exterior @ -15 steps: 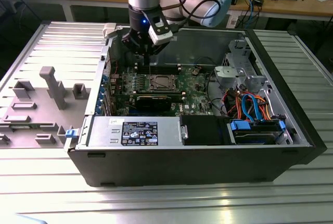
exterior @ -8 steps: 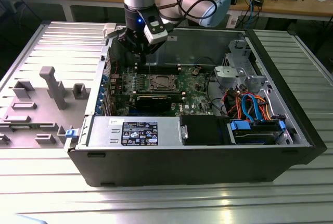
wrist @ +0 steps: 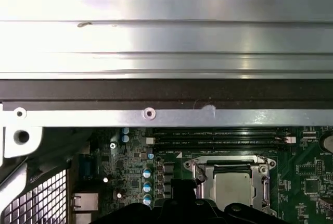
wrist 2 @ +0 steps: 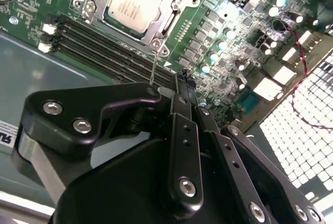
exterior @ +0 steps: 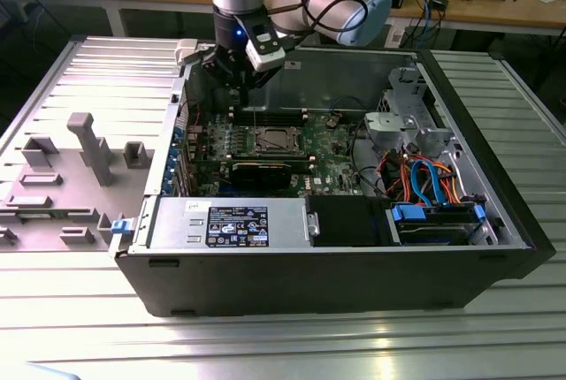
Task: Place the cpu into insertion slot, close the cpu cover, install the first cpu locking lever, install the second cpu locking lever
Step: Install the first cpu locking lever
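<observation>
The cpu (wrist 2: 134, 2) lies flat in the insertion slot on the green motherboard, its silver top facing up; it also shows in the first wrist view (wrist: 231, 188). The cpu cover (wrist 2: 174, 14) is folded down around the chip, hiding the slot's contact field. One thin wire locking lever (wrist 2: 154, 62) stands up from the socket's corner. Its upper end reaches the black body of my gripper (wrist 2: 183, 78), right beside the fingertips, which are shut together. I cannot tell whether the lever is clamped. In the exterior view my gripper (exterior: 243, 88) hangs just above and behind the socket (exterior: 270, 141).
The open computer case (exterior: 354, 265) lies on a ribbed metal table. Black memory slots (wrist 2: 104, 47) run beside the socket, and a long black card (exterior: 261, 172) lies in front of it. Cables and drive bays (exterior: 433, 194) crowd the exterior view's right. The case wall (wrist: 166, 117) is close behind the gripper.
</observation>
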`<state>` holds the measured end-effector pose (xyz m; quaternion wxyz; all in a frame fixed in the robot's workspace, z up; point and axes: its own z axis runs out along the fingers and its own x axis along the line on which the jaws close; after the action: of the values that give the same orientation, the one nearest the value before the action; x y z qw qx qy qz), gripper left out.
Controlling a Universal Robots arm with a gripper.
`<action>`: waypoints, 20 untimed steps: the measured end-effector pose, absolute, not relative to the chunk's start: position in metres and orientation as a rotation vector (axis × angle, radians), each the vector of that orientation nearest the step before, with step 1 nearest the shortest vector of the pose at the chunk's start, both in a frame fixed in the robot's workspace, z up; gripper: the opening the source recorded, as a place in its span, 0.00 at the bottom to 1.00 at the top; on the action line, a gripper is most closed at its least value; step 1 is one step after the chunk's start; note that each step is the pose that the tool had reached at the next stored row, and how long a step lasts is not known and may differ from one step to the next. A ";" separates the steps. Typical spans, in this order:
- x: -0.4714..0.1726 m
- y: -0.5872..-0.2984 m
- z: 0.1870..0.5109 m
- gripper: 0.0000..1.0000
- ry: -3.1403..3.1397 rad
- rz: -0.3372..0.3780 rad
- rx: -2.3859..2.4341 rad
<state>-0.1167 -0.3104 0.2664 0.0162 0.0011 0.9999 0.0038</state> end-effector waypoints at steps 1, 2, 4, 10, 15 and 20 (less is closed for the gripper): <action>-0.115 -0.310 0.266 0.11 3.109 0.012 0.003; -0.114 -0.309 0.266 0.11 3.109 0.012 0.003; -0.111 -0.308 0.266 0.11 3.109 0.012 0.003; -0.108 -0.308 0.265 0.11 3.109 0.011 0.003; -0.108 -0.308 0.265 0.11 3.109 0.010 0.003; -0.095 -0.308 0.263 0.11 3.109 0.003 0.003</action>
<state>-0.0950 -0.3079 0.2626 0.0163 0.0009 0.9999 0.0010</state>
